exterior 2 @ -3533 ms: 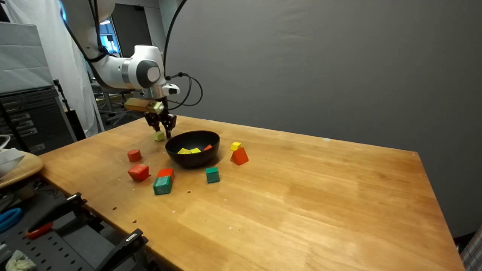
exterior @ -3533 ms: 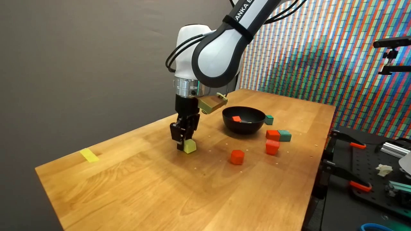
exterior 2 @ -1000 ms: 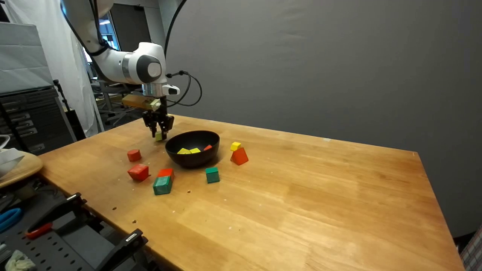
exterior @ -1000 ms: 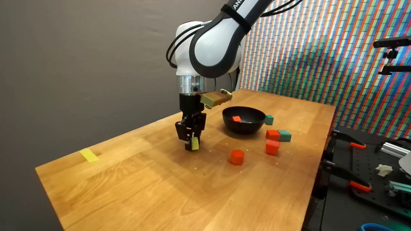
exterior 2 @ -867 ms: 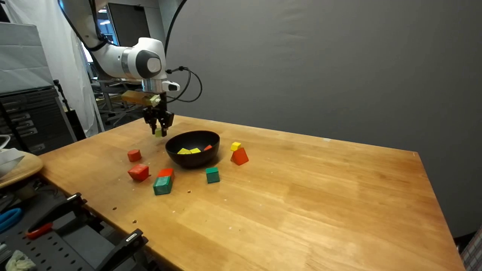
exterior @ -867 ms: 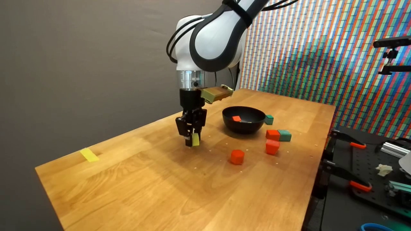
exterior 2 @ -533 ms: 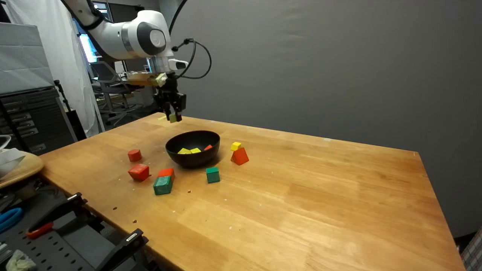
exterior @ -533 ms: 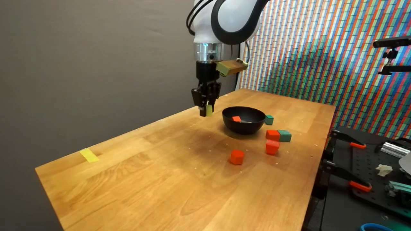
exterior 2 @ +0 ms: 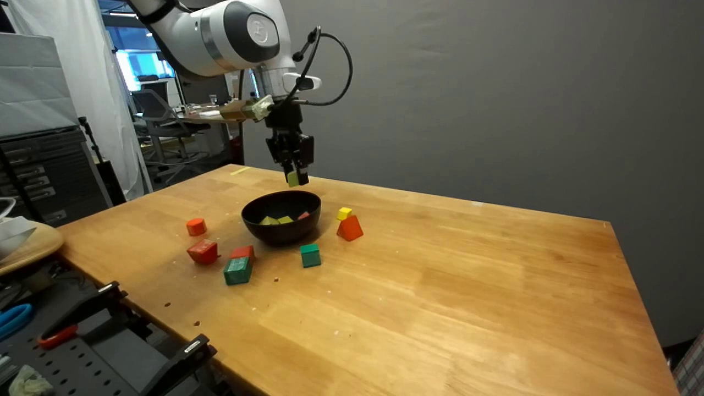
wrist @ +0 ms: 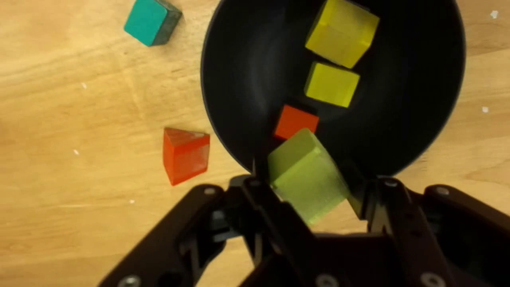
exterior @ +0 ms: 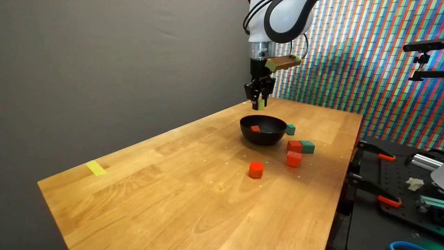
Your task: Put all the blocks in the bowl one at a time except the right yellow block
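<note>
Holding a yellow-green block (wrist: 312, 181) aloft, the gripper (exterior: 260, 103) hangs above the edge of the black bowl (exterior: 260, 139), its jaws part-way closed and snug on two of the block's sides. I take this for the drop-off step: the wrist view has the block across the bowl's rim, partly covering a red block (wrist: 295, 121) inside, with one yellow block (wrist: 342, 34) and a second yellow block (wrist: 332, 85) farther in. The next move likely calls for a slight shift toward the bowl's middle, then lowering and letting go. The small yellow block (exterior 2: 344, 213) near the red wedge (exterior 2: 350, 229) is probably the one to leave; a teal block (exterior 2: 310, 256) and others wait on the table (exterior 2: 495, 308)
</note>
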